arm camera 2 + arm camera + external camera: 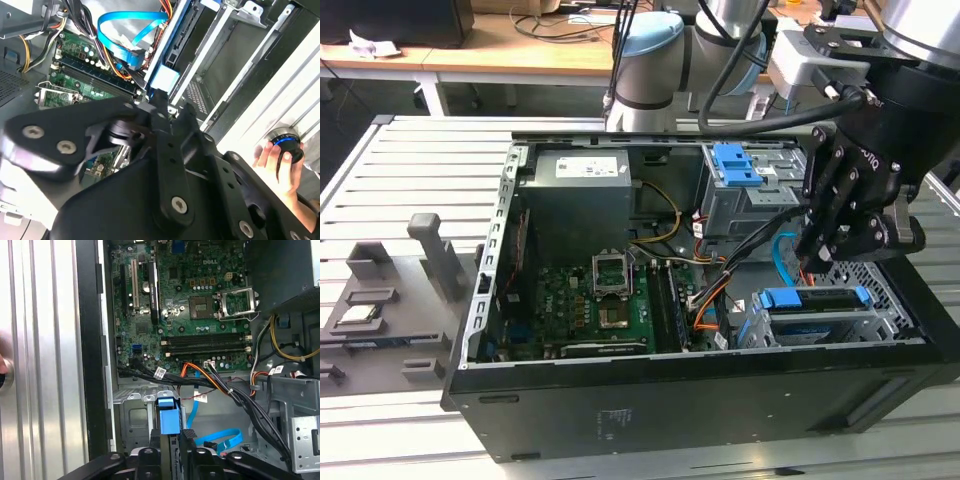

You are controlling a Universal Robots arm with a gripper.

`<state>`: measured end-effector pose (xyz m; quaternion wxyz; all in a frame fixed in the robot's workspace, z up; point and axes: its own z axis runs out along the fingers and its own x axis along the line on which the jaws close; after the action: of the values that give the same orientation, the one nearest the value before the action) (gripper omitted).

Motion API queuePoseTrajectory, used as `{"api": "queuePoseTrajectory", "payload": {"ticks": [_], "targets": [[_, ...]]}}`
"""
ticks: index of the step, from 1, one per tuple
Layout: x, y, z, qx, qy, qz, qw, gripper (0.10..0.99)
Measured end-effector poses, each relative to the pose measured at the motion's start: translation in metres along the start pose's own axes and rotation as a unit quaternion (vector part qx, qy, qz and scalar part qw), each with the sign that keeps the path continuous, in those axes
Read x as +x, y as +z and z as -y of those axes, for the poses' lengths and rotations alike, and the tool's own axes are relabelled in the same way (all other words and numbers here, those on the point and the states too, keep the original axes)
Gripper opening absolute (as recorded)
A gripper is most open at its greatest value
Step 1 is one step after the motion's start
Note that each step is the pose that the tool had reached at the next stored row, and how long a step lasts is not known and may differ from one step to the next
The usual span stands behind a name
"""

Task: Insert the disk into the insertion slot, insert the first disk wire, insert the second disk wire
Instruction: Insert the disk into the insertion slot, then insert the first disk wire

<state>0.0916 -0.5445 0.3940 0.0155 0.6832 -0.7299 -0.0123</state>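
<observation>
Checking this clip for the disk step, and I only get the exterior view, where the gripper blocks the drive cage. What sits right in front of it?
Observer: In the first wrist view, the blue end of the disk lies just ahead of the gripper, with the motherboard beyond it.
Operator: And the light-blue cable?
Observer: The second disk wire curls across the case floor beside the gripper. I cannot tell whether it is plugged in.
Operator: Anyone near the rig?
Observer: Yes. In the second wrist view a hand grips a round knob outside the case.
</observation>
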Motion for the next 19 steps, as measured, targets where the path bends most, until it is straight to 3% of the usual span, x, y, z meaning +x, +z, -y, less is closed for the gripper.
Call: {"api": "queuePoseTrajectory", "payload": {"ticks": [2, 3, 4, 14, 19], "targets": [[0.0, 0.0, 0.0, 0.0, 0.0, 0.0, 1.0, 0.176], [0.0, 0.0, 0.0, 0.0, 0.0, 0.0, 1.0, 0.176], [0.0, 0.0, 0.0, 0.0, 0.0, -0.0001, 1.0, 0.114], [0.0, 0.0001, 0.0001, 0.0, 0.0, -0.0002, 1.0, 0.106], [-0.0068, -0.0007, 0.0191, -0.0001, 0.0, -0.0006, 1.0, 0.106]]}}
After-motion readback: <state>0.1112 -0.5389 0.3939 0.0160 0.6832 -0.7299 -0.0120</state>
